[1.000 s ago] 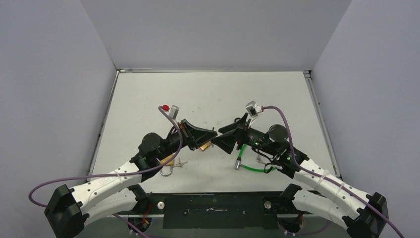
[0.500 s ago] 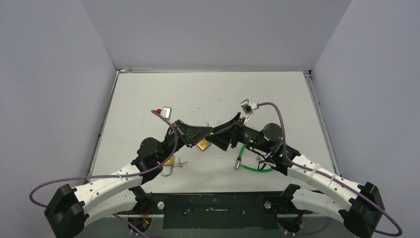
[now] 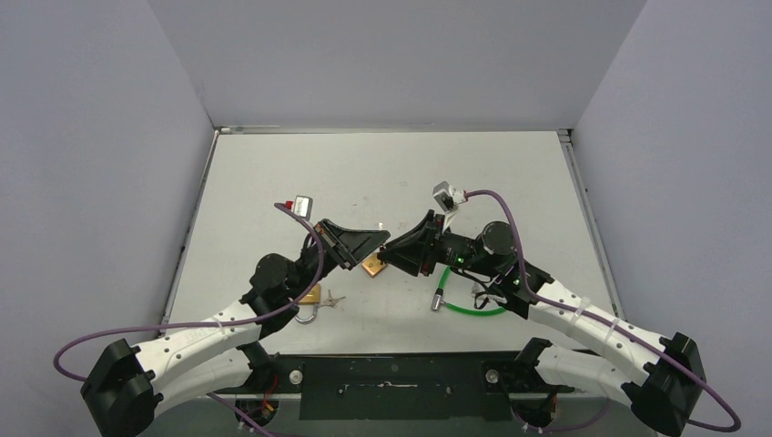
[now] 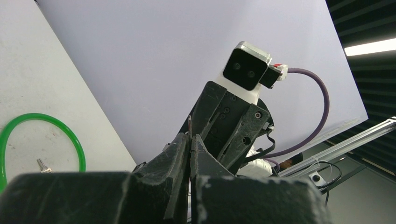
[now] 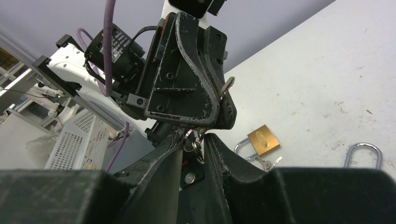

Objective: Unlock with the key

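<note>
1. Well, both arms meet over the middle of the surface (image 3: 510,182), their tips almost nose to nose in the top view.
2. The left jaws are clamped tight on the key (image 4: 190,125). In my left wrist view its thin blade stands up out of the pinched fingertips (image 4: 180,154).
3. In the right wrist view the end of the same key pokes out past the upper edge of the left jaws, and a key ring (image 5: 194,142) hangs below them.
4. The right jaws stand with only a narrow gap, one finger on each side of that ring. I cannot tell whether the pads actually press on it.
5. A brass padlock (image 3: 371,267) sits just below the spot where the two sets of jaws meet. I cannot tell whether anything touches it.
6. A second brass padlock (image 3: 311,294) lies by the left arm (image 3: 209,328) and is partly hidden by it. Its shackle points toward the near edge, and small spare keys (image 3: 335,299) lie just beside it.
7. A green cable loop (image 4: 35,115) lies on the surface near the right arm (image 3: 583,319).
</note>
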Controlling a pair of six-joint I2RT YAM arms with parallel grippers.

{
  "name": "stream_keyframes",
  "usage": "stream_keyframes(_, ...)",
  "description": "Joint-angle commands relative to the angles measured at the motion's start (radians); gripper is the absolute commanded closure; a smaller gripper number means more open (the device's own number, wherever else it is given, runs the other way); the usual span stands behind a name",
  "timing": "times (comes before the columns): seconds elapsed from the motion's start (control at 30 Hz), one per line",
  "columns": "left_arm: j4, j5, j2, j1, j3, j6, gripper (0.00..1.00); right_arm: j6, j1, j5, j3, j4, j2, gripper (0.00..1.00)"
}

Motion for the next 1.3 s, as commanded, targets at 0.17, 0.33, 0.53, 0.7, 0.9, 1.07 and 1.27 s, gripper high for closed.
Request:
stream_keyframes(0.17,0.06,0.0,-0.018,0.003,0.013,-0.017,1.0,-0.083,0.004,0.026,0.064,-0.039,0.01,1.0)
stream_keyframes(0.33,0.057,-0.008,-0.034,0.003,0.0,-0.016,0.82,-0.101,0.004,-0.008,0.063,-0.037,0.009,1.0)
stream_keyframes(0.53,0.053,-0.033,-0.057,0.005,-0.018,-0.015,0.8,-0.1,0.002,-0.018,0.06,-0.049,-0.008,1.0)
stream_keyframes(0.7,0.037,-0.044,-0.061,0.01,-0.024,-0.007,0.81,-0.097,0.002,-0.028,0.057,-0.056,-0.012,1.0)
stream_keyframes(0.9,0.01,-0.042,-0.062,0.016,-0.013,0.029,1.0,-0.099,0.002,-0.038,0.055,-0.07,-0.026,1.0)
stream_keyframes(1.07,-0.011,-0.03,-0.056,0.016,-0.001,0.072,1.0,-0.091,-0.003,0.024,0.064,-0.121,-0.041,0.59)
stream_keyframes(1.27,-0.025,0.023,-0.06,0.017,0.021,0.133,1.0,-0.032,-0.015,0.137,0.021,-0.076,-0.09,0.37)
